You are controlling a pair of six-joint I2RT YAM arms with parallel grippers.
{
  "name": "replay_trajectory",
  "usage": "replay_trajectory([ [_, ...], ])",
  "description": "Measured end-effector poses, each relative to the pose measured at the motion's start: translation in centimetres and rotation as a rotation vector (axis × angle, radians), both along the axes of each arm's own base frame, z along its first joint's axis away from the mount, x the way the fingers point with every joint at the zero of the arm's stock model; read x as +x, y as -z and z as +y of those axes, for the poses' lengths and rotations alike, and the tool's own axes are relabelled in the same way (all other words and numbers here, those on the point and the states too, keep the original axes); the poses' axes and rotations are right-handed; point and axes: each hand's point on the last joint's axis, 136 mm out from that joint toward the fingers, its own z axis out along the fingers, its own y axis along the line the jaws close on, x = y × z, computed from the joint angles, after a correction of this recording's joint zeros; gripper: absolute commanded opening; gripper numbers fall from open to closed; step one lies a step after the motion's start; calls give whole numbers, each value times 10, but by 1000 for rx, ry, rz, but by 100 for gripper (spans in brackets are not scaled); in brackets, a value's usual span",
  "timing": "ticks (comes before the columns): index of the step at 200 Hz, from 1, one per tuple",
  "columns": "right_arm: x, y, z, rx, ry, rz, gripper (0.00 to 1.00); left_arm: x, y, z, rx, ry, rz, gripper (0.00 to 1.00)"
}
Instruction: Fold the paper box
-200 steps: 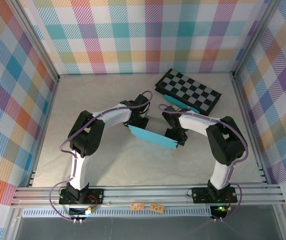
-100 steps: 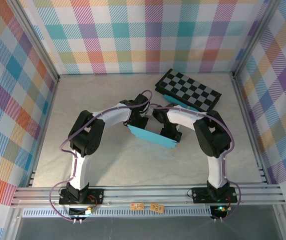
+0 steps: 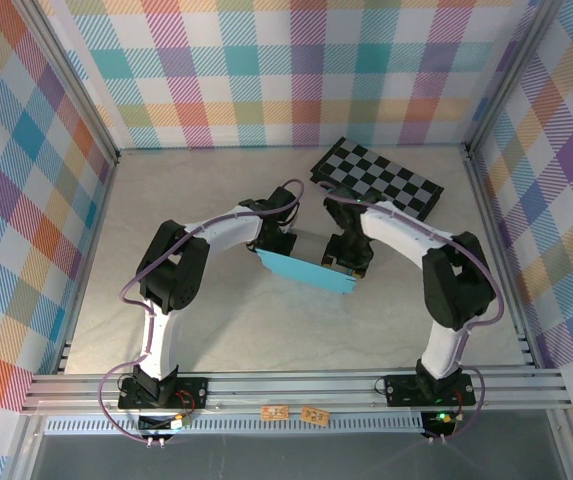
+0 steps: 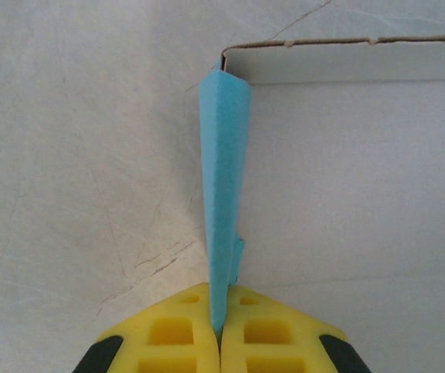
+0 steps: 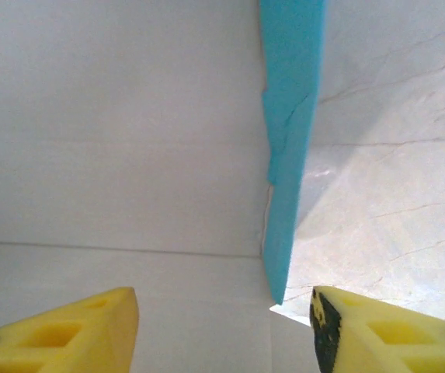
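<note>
Pinching paper box (image 4: 226, 171): left end effector (image 4: 220, 311)

No legible txt: paper box (image 3: 301, 268) unmarked, 2 orange tags (image 3: 274, 411) on front rail (image 3: 296, 386) too small to read

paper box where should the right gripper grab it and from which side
Probably best on the thin teal side wall of the paper box, coming from above. It stands on edge, so one finger can go inside over the grey-white floor and one outside over the table. The right gripper hangs open astride it; the left gripper is shut on the opposite wall.
</note>
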Motion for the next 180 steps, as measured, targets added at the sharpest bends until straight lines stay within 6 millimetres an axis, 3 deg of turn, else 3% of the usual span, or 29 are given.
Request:
replay_trajectory([
  [50,25,1,-30,33,6,-35,61,3,-4,-2,-7,0,-10,0],
  [85,36,15,-24,55,-56,-51,54,3,-4,-2,-6,0,-9,0],
  [132,40,50,-31,-12,-100,-6,42,3,-4,-2,-6,0,-9,0],
  [180,55,53,-38,-70,-148,-74,38,3,-4,-2,-6,0,-9,0],
])
